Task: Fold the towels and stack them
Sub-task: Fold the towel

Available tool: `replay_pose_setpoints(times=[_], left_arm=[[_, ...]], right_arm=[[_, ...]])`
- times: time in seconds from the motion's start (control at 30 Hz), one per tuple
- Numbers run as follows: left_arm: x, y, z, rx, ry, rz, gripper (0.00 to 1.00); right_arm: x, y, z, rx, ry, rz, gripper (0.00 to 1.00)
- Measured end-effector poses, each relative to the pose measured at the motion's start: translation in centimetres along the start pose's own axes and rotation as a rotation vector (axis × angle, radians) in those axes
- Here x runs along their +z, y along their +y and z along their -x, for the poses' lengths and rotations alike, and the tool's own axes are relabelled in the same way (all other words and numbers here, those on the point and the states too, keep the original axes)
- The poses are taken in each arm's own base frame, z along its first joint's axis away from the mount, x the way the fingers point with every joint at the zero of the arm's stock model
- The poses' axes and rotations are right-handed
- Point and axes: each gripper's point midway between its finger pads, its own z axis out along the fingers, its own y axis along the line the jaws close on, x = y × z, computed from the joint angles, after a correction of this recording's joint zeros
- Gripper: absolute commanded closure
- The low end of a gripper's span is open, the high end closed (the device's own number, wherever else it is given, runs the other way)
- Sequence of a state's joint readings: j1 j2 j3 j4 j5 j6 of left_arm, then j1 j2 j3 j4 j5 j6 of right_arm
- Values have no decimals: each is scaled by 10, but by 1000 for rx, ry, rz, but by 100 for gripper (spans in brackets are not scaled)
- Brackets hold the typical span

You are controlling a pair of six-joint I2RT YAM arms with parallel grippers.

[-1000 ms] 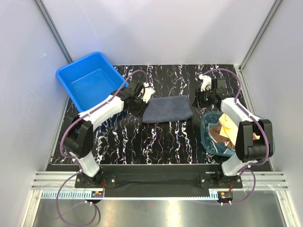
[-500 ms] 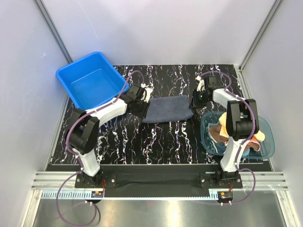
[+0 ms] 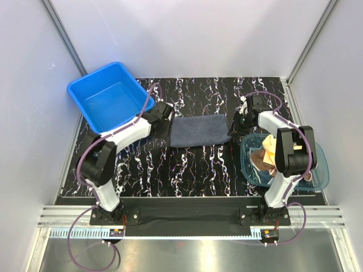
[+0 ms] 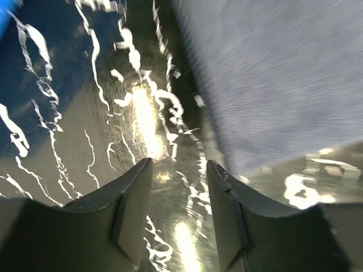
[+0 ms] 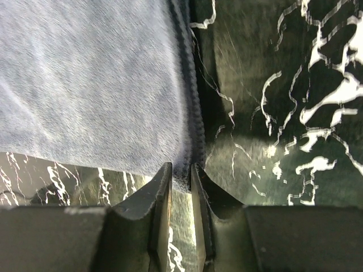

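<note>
A dark navy-grey towel [image 3: 199, 130] lies flat on the black marbled table [image 3: 187, 170], between the two arms. My left gripper [image 3: 166, 122] sits low at its left edge; in the left wrist view the gripper [image 4: 178, 170] is open over bare table, with the towel [image 4: 272, 85] off to the upper right. My right gripper [image 3: 235, 126] is at the towel's right edge. The right wrist view shows this gripper [image 5: 181, 170] shut on the hemmed corner of the towel [image 5: 91, 85]. More towels, a yellow one [image 3: 274, 148] and a brown one [image 3: 262, 160], lie crumpled in the teal bowl [image 3: 247, 164].
A blue plastic tub [image 3: 108, 96] stands at the back left, close behind the left arm. The translucent teal bowl is at the right, just in front of the right gripper. White walls enclose the table on three sides.
My left gripper's jaws have opened beside the towel's left edge. My right gripper moved in onto the towel's right corner and closed on it.
</note>
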State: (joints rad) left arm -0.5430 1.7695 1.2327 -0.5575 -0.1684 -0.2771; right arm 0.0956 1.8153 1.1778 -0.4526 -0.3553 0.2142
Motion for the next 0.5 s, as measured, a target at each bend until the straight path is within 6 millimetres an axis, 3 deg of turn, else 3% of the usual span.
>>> replay_pose_setpoints(times=[0.13, 0.23, 0.3, 0.43, 0.5], left_arm=[[-31, -17, 31, -77, -125, -104, 47], [-37, -29, 44, -115, -172, -166, 47], [-27, -34, 40, -129, -157, -181, 47], [4, -37, 10, -138, -56, -178, 48], [17, -36, -6, -142, -4, -165, 56]], right_arm=[[-1, -1, -5, 24, 19, -11, 73], [-2, -1, -7, 39, 29, -15, 71], [-2, -1, -7, 42, 31, -16, 71], [-3, 0, -8, 48, 34, -16, 70], [-3, 0, -7, 50, 34, -16, 71]])
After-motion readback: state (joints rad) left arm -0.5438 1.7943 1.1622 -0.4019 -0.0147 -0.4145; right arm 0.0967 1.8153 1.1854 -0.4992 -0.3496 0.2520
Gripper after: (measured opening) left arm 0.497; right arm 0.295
